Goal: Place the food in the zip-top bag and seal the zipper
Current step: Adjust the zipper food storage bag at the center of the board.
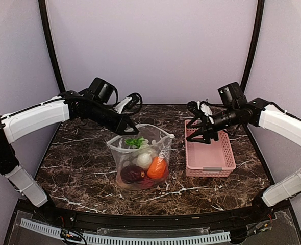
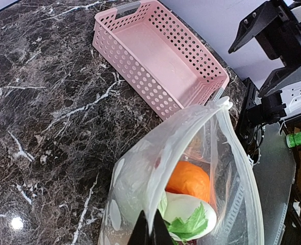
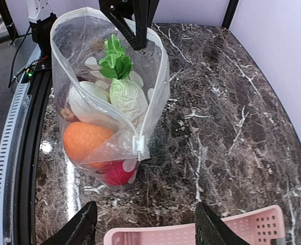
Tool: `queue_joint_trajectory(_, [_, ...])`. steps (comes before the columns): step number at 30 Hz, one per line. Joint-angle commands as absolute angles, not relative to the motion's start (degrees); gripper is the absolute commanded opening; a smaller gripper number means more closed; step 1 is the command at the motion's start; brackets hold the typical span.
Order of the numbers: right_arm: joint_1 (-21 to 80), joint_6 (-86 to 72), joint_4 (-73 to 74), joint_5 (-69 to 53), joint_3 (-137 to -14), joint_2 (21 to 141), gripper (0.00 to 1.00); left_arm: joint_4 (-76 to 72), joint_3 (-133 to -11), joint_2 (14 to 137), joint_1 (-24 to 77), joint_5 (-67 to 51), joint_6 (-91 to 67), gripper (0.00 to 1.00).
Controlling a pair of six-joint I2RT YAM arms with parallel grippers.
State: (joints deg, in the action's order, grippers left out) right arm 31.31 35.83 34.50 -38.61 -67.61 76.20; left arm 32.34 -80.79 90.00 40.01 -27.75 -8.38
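zip-top bag (image 1: 140, 171): upright mid-table, mouth open, food (image 1: 157, 167) inside
left gripper (image 1: 132, 130): pinched on bag's far rim
right gripper (image 1: 200, 137): jaws wide, holding nothing, above pink basket (image 1: 211, 155) near right edge

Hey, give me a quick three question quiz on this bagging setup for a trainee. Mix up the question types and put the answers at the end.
1. True or false: the pink basket is empty.
2. Multiple choice: which arm's fingers pinch the rim of the zip-top bag? A) left B) right C) neither
3. Fill in: the right gripper hangs at the basket's far end with its fingers ___.

Key
1. True.
2. A: the left gripper is closed on the bag's rim, holding its mouth up.
3. Open.
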Motion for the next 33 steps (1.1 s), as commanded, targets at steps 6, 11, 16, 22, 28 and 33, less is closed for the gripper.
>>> queue_joint_trajectory(6, [31.20,27.62,21.43,-52.39,-63.85,81.37,0.51,29.95,-79.61,90.08,39.99,-30.20,-6.86,0.01])
queue_joint_trajectory(11, [31.26,27.09,18.84,-53.40,-63.55,84.28,0.46,30.38,-80.07,90.04,39.99,-30.27,-6.84,0.01])
queue_joint_trajectory(16, [31.42,28.87,19.15,-53.06,-63.65,85.09,0.45,30.58,-80.32,90.24,39.99,-29.87,-6.72,0.01])
queue_joint_trajectory(22, [33.19,29.78,19.51,-50.36,-63.83,86.60,0.43,30.65,-80.96,91.37,39.99,-30.03,-6.69,0.01])
queue_joint_trajectory(28, [34.18,31.46,21.23,-47.55,-65.14,87.35,0.33,31.57,-81.89,91.73,39.99,-29.81,-6.34,0.01])
queue_joint_trajectory(33, [34.27,31.68,21.37,-45.36,-64.78,85.40,0.22,31.63,-81.91,91.82,39.99,-29.80,-6.12,0.01])
